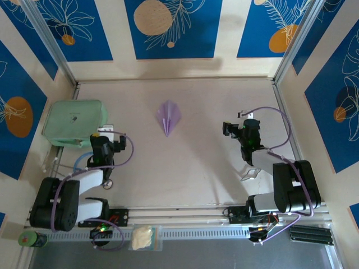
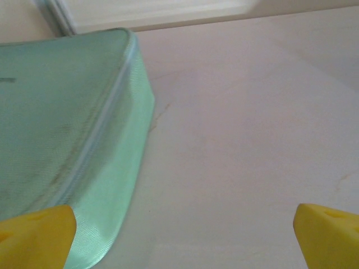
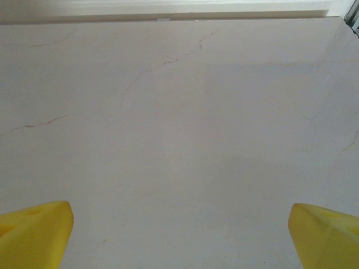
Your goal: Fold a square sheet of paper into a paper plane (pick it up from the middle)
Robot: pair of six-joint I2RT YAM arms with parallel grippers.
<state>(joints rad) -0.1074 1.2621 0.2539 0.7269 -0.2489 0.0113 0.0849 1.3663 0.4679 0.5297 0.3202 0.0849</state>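
**Folded plane lies free on the worktop, both arms empty-handed**

At the near edge, a pale cream packet [image 1: 144, 237] lies on the slotted rail between the two arm bases, and a green-topped can [image 1: 32, 239] stands at the left corner.

A little further in, the left fingers [image 1: 108, 134] are spread wide and hold nothing. They sit just beside the near right corner of the mint-green case [image 1: 74, 123]. From the left wrist, one yellow fingertip [image 2: 38, 235] shows against the rounded corner of the case [image 2: 61, 123], which has a seam running round its side. The other fingertip [image 2: 328, 232] is over bare worktop [image 2: 241, 129]. Whether the near tip touches the case cannot be told.

On the other side, the right fingers [image 1: 238, 128] are likewise spread wide with nothing between them, pointing toward the far wall. From the right wrist, both yellow fingertips [image 3: 35, 232] stand over plain pale worktop [image 3: 179, 112] marked with fine hairline cracks.

Beyond both arms, the paper plane [image 1: 168, 116] lies flat on the worktop [image 1: 196, 168], roughly midway between left and right. It is a pale lilac dart with a centre crease, its sharp nose toward the near edge and its wider end toward the back. It is well apart from either set of fingers and from the case.

Furthest off, blue panels [image 1: 168, 28] with white leaf drawings and orange discs line the back wall.
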